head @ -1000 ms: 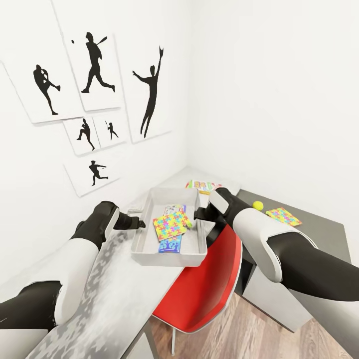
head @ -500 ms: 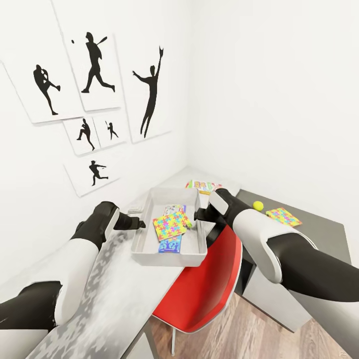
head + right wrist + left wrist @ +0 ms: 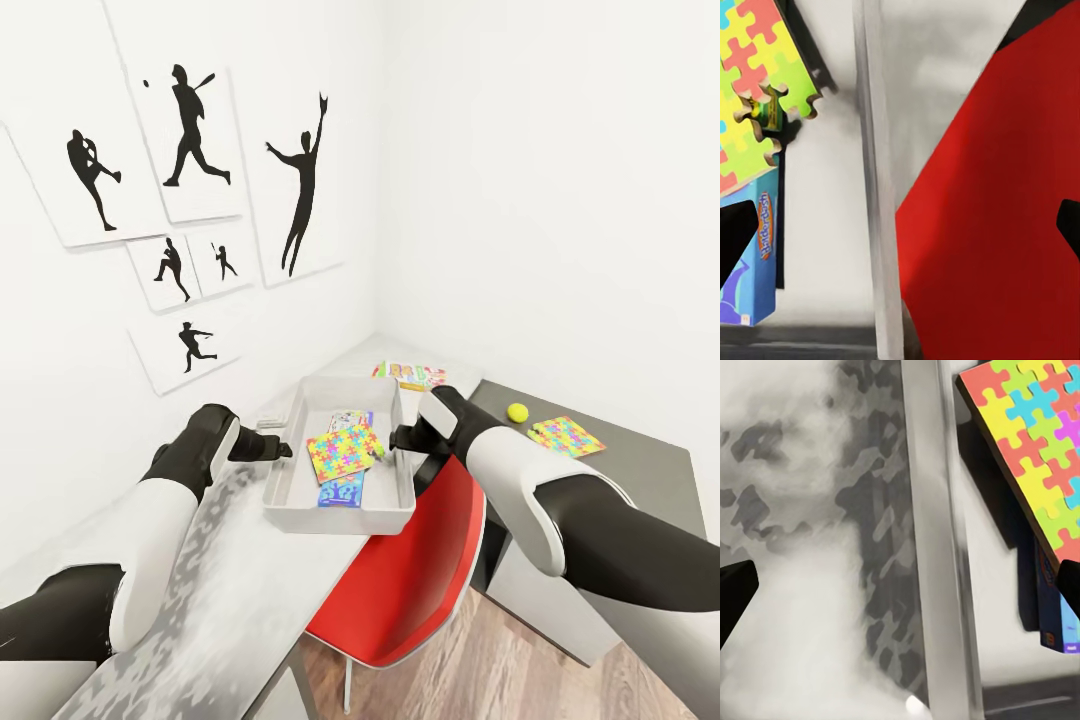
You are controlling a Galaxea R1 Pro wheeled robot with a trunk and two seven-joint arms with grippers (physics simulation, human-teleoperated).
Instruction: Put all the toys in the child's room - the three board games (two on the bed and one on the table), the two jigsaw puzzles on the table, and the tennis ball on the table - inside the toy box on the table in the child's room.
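The toy box (image 3: 340, 505) sits on the pale grey part of the table (image 3: 240, 590) with both grippers at its rim: the left gripper (image 3: 283, 450) at its left wall, jaws spread wide, one finger outside the wall and one inside; the right gripper (image 3: 395, 437) at its right wall, likewise released, straddling the wall with one fingertip over the box floor and the other over the red chair (image 3: 400, 590). Inside the box a jigsaw puzzle (image 3: 343, 450) lies tilted atop a light blue board game (image 3: 340, 490). Beyond the box another board game (image 3: 408, 373) lies on the table. On the lower dark wing rest the tennis ball (image 3: 517, 411) and, just beside it, a second jigsaw puzzle (image 3: 566, 435).
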